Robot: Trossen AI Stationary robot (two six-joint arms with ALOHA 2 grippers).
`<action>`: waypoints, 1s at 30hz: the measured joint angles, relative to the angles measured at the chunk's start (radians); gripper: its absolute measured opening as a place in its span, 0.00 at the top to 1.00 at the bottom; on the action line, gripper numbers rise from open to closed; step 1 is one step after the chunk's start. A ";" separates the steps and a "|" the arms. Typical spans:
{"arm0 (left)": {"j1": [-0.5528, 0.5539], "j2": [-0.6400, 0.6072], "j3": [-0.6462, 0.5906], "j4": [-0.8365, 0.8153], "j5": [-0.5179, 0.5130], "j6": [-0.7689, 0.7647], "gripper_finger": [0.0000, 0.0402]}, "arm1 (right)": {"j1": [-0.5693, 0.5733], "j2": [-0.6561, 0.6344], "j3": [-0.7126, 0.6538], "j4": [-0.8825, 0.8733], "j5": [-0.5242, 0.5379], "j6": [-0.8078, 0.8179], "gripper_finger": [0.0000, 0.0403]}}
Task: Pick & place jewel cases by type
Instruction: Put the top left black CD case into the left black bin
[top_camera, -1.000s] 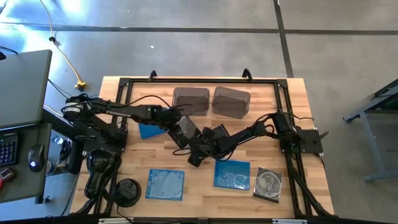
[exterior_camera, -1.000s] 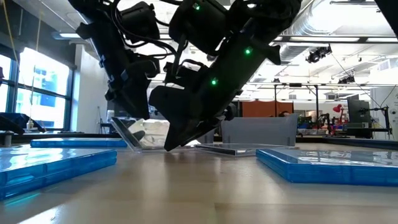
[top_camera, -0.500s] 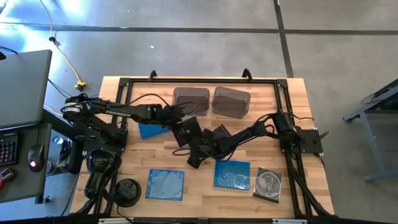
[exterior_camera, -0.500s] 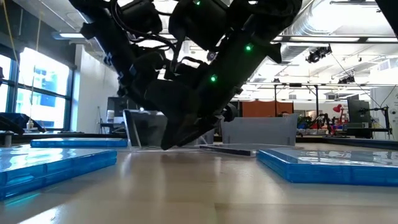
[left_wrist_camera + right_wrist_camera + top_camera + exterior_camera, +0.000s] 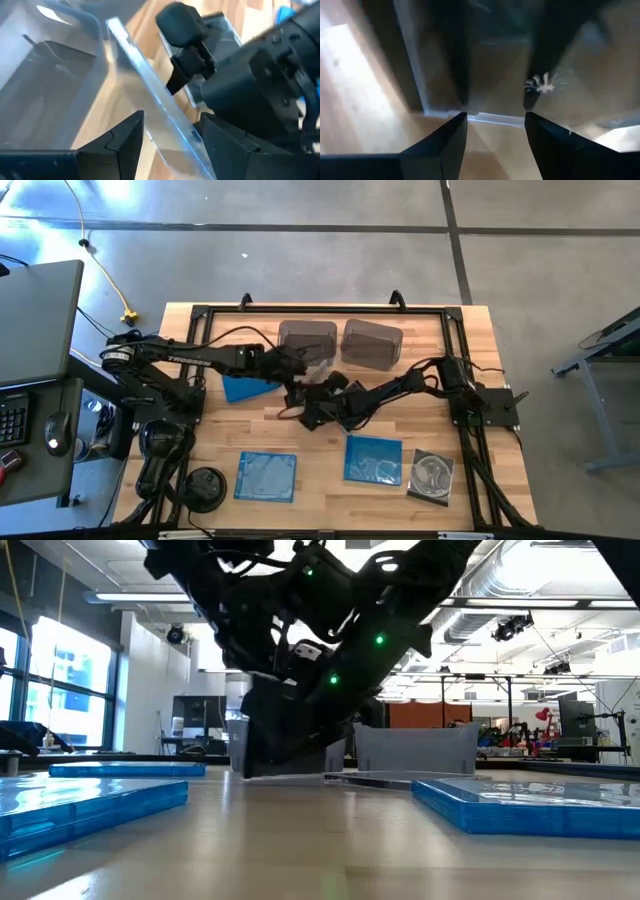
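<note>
— What is the table (image 5: 470, 490) made of?
— Pale wood, smooth and matt. The blue cases (image 5: 266, 477) near its front edge are glossy translucent plastic.
— And the two bins (image 5: 372, 343)?
— Smoky grey plastic with a slight sheen, at its back edge.

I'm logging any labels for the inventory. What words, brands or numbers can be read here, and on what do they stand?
None can be read.
White lettering along the left arm in the high view: too small to read.
The blue cases, the clear case with the silver disc and the two grey bins: no print shows.
</note>
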 joint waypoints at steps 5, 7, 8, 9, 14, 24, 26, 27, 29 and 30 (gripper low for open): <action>0.001 0.000 0.008 0.005 -0.071 0.047 0.52 | -0.031 0.000 0.000 0.020 0.020 0.006 0.51; 0.009 0.000 0.008 0.002 -0.109 0.060 0.52 | -0.042 0.001 0.000 0.027 0.015 0.006 0.51; 0.017 0.000 0.008 0.002 -0.112 0.062 0.52 | -0.046 0.001 0.000 0.028 0.010 0.006 0.51; 0.027 0.000 0.008 0.000 -0.113 0.059 0.52 | -0.049 0.001 0.000 0.028 0.003 0.007 0.51; 0.091 0.026 0.008 -0.009 -0.078 0.028 0.52 | -0.049 0.001 0.000 0.041 -0.012 0.007 0.51; 0.140 0.079 0.010 -0.039 -0.040 0.018 0.52 | -0.049 0.000 0.000 0.040 0.001 -0.023 0.51; 0.139 0.058 0.029 -0.082 -0.038 0.018 0.52 | -0.048 0.001 0.000 0.042 0.002 -0.026 0.51; 0.139 0.049 0.047 -0.096 -0.038 0.017 0.52 | -0.048 0.000 0.000 0.042 0.001 -0.029 0.51; 0.132 0.035 0.088 -0.166 -0.038 -0.010 0.52 | -0.048 0.000 0.000 0.042 0.001 -0.029 0.51; 0.133 0.032 0.105 -0.228 -0.038 -0.037 0.52 | -0.048 0.000 0.000 0.040 0.001 -0.030 0.51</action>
